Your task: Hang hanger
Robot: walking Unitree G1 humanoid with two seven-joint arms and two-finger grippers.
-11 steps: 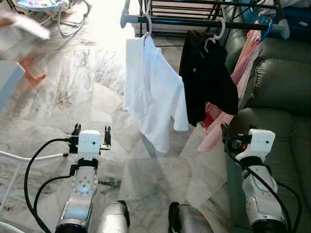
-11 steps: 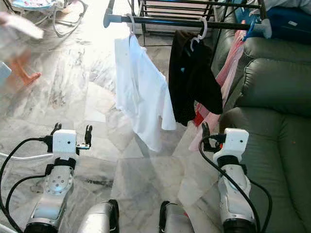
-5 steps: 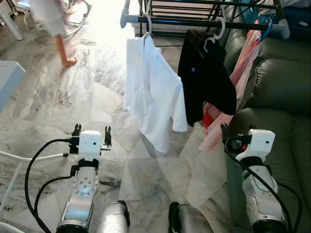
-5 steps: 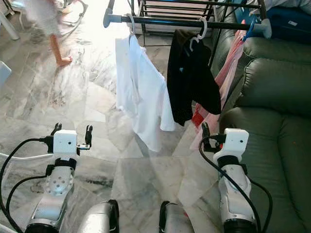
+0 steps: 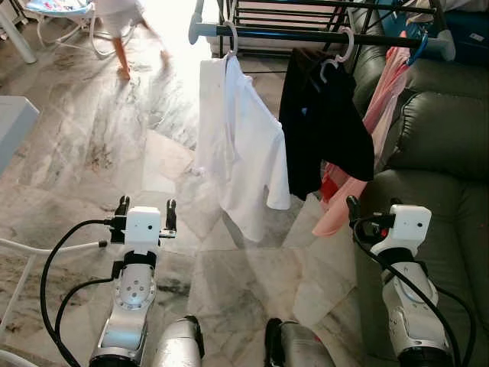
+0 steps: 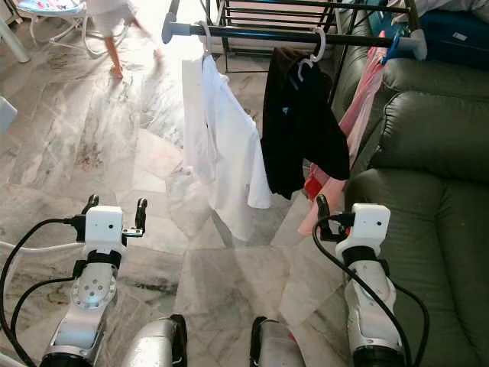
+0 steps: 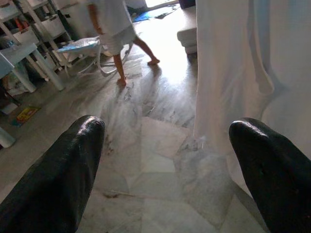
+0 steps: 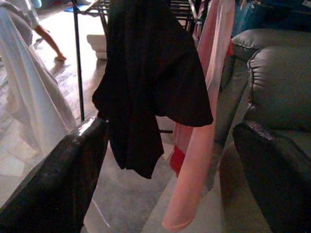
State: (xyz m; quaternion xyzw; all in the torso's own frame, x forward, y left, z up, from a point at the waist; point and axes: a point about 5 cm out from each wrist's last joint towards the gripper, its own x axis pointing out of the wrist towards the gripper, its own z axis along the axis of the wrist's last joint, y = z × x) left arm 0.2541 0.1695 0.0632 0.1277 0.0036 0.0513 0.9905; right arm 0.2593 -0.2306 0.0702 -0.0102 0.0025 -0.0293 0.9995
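A dark clothes rail [image 5: 306, 34] crosses the top of the eye views. On it hang a white shirt [image 5: 241, 145] on a white hanger [image 5: 231, 38], a black shirt [image 5: 325, 130] on a second white hanger [image 5: 341, 53], and a pink garment [image 5: 382, 99] on a blue hanger [image 5: 416, 46]. My left gripper [image 5: 146, 204] is held low over the floor, open and empty, short of the white shirt [image 7: 243, 73]. My right gripper [image 5: 373, 205] is open and empty too, below the black shirt [image 8: 146, 82] and pink garment [image 8: 204, 111].
A grey-green sofa [image 5: 443, 153] runs along the right, close to my right arm. A person [image 5: 122, 30] walks at the far left by a baby bouncer [image 5: 53, 11]. A pale table edge [image 5: 11, 130] juts in at the left. Marble floor [image 5: 114, 145] lies ahead.
The person has walked from the left edge toward the far top of the room. The hanging shirts sway slightly. Both arms keep their places.
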